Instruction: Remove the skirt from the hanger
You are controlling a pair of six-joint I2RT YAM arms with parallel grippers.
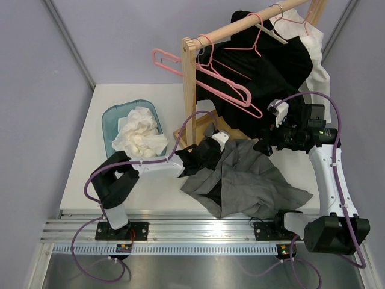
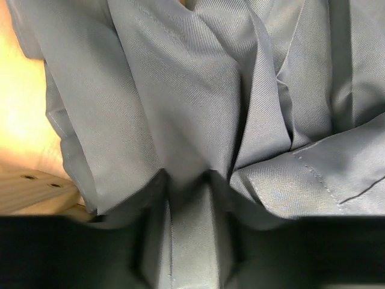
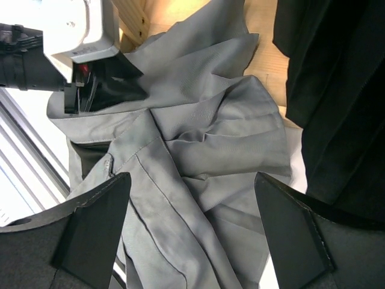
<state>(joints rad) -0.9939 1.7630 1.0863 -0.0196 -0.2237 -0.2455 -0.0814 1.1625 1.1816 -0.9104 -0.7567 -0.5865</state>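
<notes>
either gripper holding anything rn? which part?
Left gripper is still closing on the grey skirt, around a bunched fold at its far-left corner in the top view. Right gripper is open above the skirt, holding nothing.

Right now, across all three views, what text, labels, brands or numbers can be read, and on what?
None can be read.
The grey pleated fabric skirt, the teal plastic tub, the pink wire hangers and the pale wooden rack show no print.
The small coloured spots on the black base plates are too small to read.
</notes>
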